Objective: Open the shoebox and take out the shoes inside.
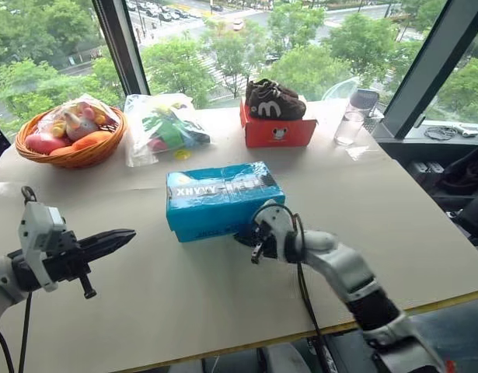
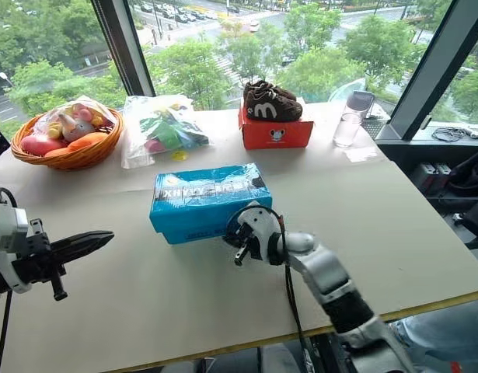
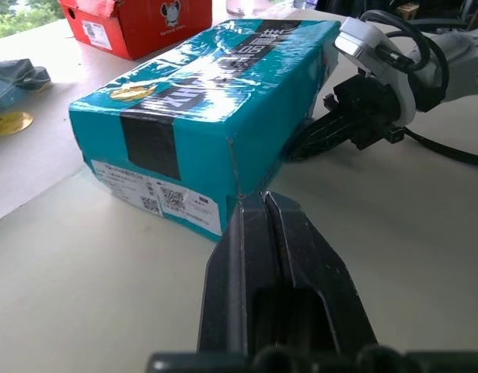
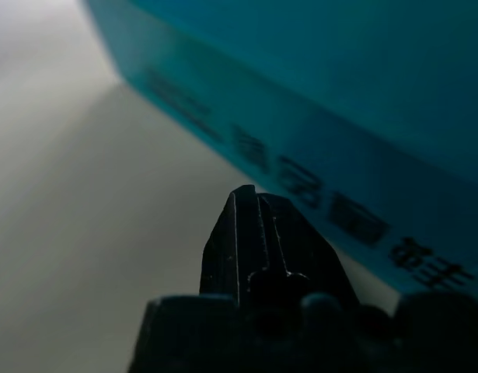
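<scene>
The shoebox (image 1: pixel 223 200) lies closed, lid on, in the middle of the table (image 1: pixel 425 233). The right gripper (image 1: pixel 245 238) is low at its front long side near the right corner, fingers pressed together, holding nothing. The left gripper (image 1: pixel 122 236) hovers well to the box's left, also closed and empty, pointing toward it. Behind stand a red box (image 1: pixel 277 130) with brown sneakers (image 1: pixel 274 99), a bag (image 1: pixel 162 128) and a basket (image 1: pixel 69 154).

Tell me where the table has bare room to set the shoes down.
Bare table lies right of the shoebox, below the cup. Another free patch runs along the near edge between the left gripper and the right gripper. The back is crowded: basket, toy bag, red-orange box.
</scene>
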Controlling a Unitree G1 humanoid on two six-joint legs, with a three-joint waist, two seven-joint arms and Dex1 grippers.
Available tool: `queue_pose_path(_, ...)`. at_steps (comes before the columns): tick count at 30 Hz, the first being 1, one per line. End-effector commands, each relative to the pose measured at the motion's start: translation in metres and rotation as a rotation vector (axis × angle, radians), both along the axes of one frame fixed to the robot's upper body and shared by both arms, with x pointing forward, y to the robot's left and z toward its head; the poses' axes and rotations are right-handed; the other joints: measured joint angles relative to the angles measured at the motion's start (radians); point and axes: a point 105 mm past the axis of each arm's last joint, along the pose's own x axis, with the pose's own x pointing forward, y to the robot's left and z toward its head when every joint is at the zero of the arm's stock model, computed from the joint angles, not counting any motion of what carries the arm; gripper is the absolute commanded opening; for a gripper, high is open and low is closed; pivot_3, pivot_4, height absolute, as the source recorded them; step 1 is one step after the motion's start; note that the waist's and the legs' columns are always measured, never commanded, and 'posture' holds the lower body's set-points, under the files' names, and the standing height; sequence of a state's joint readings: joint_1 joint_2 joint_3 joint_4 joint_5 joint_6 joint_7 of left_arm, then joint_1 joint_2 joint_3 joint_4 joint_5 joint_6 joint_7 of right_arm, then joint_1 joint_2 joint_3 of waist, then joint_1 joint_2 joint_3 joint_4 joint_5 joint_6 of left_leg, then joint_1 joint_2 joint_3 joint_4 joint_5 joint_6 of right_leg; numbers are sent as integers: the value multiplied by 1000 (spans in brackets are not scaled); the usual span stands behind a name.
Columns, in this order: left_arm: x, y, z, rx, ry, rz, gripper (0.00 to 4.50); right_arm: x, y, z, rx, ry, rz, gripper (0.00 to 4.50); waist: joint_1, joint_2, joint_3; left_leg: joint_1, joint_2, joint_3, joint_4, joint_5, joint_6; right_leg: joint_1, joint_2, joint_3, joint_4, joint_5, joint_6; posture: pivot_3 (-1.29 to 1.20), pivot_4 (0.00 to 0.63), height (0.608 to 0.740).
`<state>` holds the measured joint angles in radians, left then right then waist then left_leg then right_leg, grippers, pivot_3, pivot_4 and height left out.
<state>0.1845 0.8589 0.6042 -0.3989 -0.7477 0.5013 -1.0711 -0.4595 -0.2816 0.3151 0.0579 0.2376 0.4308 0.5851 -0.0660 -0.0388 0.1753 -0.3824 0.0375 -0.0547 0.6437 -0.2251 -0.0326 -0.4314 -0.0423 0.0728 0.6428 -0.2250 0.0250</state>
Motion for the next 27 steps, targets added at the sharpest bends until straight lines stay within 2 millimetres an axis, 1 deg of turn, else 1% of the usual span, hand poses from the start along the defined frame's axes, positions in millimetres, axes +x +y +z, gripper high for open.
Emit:
queue_pose_path(1, -1, 0, 7, 21, -28, -10, 41, 17, -20, 28, 168, -120, -154, 0, 1, 0, 0, -2, 0, 0, 0, 0, 0, -1, 0, 0, 0, 0, 0, 0, 150, 740)
queue_pose_path(3, -1, 0, 7, 21, -26, -12, 41, 12, -21, 35, 259, -116, -154, 0, 2, 0, 0, -5, -1, 0, 0, 0, 0, -5, -1, 0, 0, 4, -6, 0, 150, 740)
queue_pose_path(5, -1, 0, 7, 20, -23, -13, 41, 5, -19, 38, 279, -127, -128, 0, 0, 0, 0, -5, -1, 0, 0, 0, 0, -5, -1, 0, 1, 4, -6, 0, 150, 740)
queue_pose_path(7, 0, 0, 6, 21, -21, -16, 41, 3, -19, 37, 276, -135, -133, 0, -2, 0, 0, -4, 0, 0, 0, 0, 0, -5, -1, 0, 1, 4, -5, 0, 150, 740)
queue_pose_path(9, 1, -1, 6, 18, -20, -21, 41, 6, -20, 34, 255, -138, -148, 0, -5, 0, 0, -3, 0, 0, 0, 0, 0, -4, 0, 0, 2, 1, 0, 0, 150, 740)
queue_pose_path(10, 2, -2, 6, 18, -21, -23, 41, 8, -20, 33, 244, -143, -156, 0, -5, 0, 0, -2, 0, 1, 0, 0, 0, -4, 0, 0, 2, 1, 0, 0, 150, 740)
queue_pose_path(13, 3, -2, 5, 21, -22, -28, 41, 14, -20, 41, 275, -156, -180, 0, -5, 0, 0, -1, 0, 1, 0, 0, 0, -4, 0, 0, 3, 1, -1, 0, 150, 740)
queue_pose_path(17, 4, -2, 5, 24, -24, -30, 41, 18, -20, 45, 277, -172, -187, 0, -4, 0, 0, -2, 0, 1, 0, 0, 0, -4, 0, 0, 3, 1, -1, 0, 150, 740)
queue_pose_path(20, 4, -2, 5, 24, -25, -28, 41, 22, -22, 52, 297, -188, -203, 0, -4, 0, 0, -3, 0, 0, 0, 0, 0, -4, 0, 0, 3, 1, -1, 0, 150, 740)
queue_pose_path(23, 3, -2, 4, 25, -23, -27, 41, 19, -19, 70, 360, -208, -170, 0, -4, 0, 0, -2, 0, 0, 0, 0, 0, -4, 0, 0, 3, 1, -1, 0, 150, 740)
queue_pose_path(27, 4, -2, 4, 26, -23, -24, 41, 18, -15, 83, 389, -225, -141, 0, -6, 0, 0, -2, 0, 0, 0, 0, 0, -5, 0, 0, 3, 1, -1, 0, 150, 740)
